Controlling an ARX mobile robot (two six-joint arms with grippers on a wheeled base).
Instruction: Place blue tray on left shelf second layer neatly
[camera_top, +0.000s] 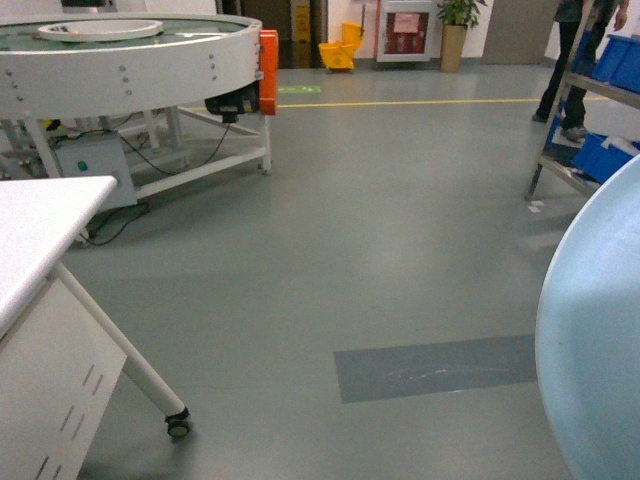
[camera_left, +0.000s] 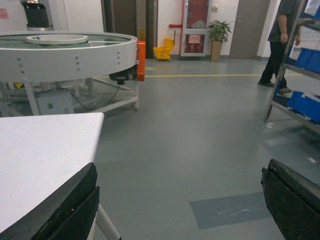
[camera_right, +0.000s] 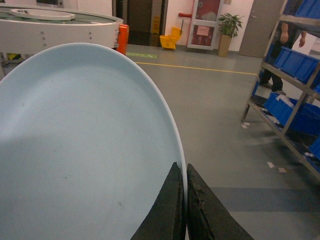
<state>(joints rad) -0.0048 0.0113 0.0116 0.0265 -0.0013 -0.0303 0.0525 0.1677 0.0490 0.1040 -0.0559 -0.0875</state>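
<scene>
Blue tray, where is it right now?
The blue tray is held on edge by the right gripper, filling the right wrist view and the head view's right edge, above bare floor.

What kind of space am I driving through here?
Likely a factory or warehouse floor: a round conveyor table, a steel rack holding blue crates, and a yellow mop bucket by the far wall.

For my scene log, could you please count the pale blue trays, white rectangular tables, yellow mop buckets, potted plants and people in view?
Pale light-blue round plastic tray: 1
White rectangular table: 1
Yellow plastic mop bucket: 1
Green potted plant: 1
Person in dark trousers: 1
Total: 5
</scene>
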